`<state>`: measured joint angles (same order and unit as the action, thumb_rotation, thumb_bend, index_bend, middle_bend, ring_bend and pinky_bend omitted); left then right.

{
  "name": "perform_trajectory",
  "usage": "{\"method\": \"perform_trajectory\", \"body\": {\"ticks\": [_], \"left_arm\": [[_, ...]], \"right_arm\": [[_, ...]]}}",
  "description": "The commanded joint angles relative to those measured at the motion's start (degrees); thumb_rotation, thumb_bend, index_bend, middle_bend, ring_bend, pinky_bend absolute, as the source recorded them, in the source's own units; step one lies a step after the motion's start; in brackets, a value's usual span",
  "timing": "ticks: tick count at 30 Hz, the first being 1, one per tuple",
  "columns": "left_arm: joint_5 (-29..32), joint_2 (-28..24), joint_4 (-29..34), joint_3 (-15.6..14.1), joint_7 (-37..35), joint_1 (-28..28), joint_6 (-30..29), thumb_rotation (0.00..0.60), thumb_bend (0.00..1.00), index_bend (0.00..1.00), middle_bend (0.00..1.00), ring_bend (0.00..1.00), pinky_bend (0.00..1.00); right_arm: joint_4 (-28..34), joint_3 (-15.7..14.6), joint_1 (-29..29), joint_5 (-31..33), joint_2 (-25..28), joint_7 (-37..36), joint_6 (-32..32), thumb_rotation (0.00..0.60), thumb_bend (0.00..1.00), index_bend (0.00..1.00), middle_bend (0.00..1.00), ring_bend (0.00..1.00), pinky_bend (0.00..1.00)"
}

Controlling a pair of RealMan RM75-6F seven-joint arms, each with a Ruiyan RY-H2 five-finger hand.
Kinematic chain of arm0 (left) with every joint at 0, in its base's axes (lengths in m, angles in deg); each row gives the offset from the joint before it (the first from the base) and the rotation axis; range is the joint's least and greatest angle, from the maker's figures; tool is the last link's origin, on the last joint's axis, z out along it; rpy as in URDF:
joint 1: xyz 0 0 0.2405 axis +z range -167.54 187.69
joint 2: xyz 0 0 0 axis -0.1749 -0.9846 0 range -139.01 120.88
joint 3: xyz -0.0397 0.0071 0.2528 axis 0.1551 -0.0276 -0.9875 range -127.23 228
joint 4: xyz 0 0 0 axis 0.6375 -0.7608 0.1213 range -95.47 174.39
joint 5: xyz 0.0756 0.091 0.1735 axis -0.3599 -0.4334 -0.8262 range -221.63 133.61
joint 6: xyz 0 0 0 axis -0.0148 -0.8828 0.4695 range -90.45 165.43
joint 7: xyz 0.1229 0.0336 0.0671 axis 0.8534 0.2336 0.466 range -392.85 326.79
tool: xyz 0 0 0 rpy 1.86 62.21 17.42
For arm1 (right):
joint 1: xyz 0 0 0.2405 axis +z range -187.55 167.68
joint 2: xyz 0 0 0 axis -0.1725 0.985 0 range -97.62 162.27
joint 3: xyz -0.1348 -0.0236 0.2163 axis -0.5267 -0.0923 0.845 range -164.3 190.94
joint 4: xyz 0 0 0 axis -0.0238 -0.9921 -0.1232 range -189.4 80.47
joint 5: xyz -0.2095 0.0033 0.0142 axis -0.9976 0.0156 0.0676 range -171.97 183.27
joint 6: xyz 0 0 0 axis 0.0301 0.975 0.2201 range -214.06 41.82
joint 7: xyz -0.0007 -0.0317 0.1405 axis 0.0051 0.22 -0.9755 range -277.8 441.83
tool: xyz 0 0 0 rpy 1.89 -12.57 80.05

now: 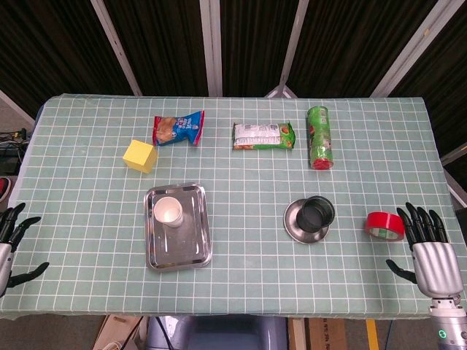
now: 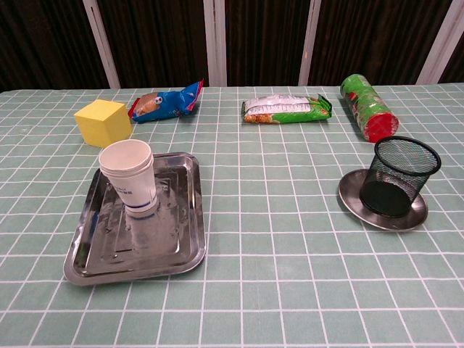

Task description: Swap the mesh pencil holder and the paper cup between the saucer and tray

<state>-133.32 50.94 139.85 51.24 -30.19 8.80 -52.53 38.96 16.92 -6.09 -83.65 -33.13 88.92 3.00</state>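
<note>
Green checked table point(image 1: 241, 240), dark slatted wall behind. Tray point(image 1: 186, 251), left of centre: cup point(image 1: 168, 211) upright inside. Saucer point(image 1: 292, 226), right of centre: holder point(image 1: 317, 214) upright on it. Left hand point(image 1: 9, 244) at left edge, right hand point(image 1: 430, 255) near right front corner beside tape point(image 1: 384, 225); both empty, fingers apart.

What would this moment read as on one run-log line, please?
paper cup on tray | mesh pencil holder on saucer | left hand open | right hand open | swap not begun

no legible text, print on the snack packets point(image 2: 287, 108), green can point(image 2: 369, 106), paper cup point(image 2: 130, 177) too blurred
</note>
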Motion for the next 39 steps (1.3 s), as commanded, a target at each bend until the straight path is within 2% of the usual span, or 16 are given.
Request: {"method": "perform_trajectory", "body": {"ticks": [1, 18, 22, 25, 32, 35, 39], "left_arm": [[1.12, 0.2, -0.14, 0.47, 0.27, -0.34, 0.74, 0.6, 0.1, 0.21, 0.01, 0.0, 0.07], [0.88, 0.26, 0.64, 0.18, 0.6, -0.28, 0.97, 0.6, 0.1, 0.21, 0.01, 0.0, 0.07], [-0.66, 0.11, 0.99, -0.31, 0.74, 0.11, 0.0, 0.6, 0.1, 0.21, 0.01, 0.0, 0.07], [0.01, 0.02, 1.07, -0.19, 0.67, 0.13, 0.27, 0.6, 0.1, 0.21, 0.01, 0.0, 0.07], [0.59, 0.42, 1.0, 0.27, 1.4, 0.08, 0.16, 0.6, 0.1, 0.21, 0.01, 0.0, 0.07], [1.11, 0.64, 0.88, 0.48, 1.82, 0.1, 0.2, 0.6, 0.1, 0.21, 0.01, 0.0, 0.07], [2.04, 1.06, 0.9, 0.81, 3.0, -0.02, 0.55, 0.6, 0.1, 0.21, 0.01, 0.0, 0.07]], "right_arm": [[0.24, 0.24, -0.03, 0.74, -0.25, 0.69, -0.33, 0.6, 0.0, 0.0, 0.02, 0.0, 0.0], [3.65, -0.82, -0.51, 0.85, 0.79, 0.23, -1.52, 0.6, 0.0, 0.0, 0.02, 0.0, 0.0], [4.87, -0.97, 0.73, 1.1, 1.29, -0.5, -4.24, 0.6, 0.0, 0.0, 0.02, 0.0, 0.0], [6.78, -0.16, 3.73, 2.61, 2.97, -0.5, -9.58, 0.6, 0.0, 0.0, 0.02, 0.0, 0.0], [12.05, 4.68, 12.32, 10.18, 5.33, 4.17, -21.73, 0.6, 0.0, 0.0, 0.02, 0.0, 0.0], [13.59, 7.39, 17.92, 18.32, 4.97, 8.58, -29.54, 0.6, 0.0, 0.0, 0.01, 0.0, 0.0], [14.22, 9.07, 22.67, 28.33, 3.72, 15.04, -33.48, 0.6, 0.0, 0.0, 0.01, 0.0, 0.0]]}}
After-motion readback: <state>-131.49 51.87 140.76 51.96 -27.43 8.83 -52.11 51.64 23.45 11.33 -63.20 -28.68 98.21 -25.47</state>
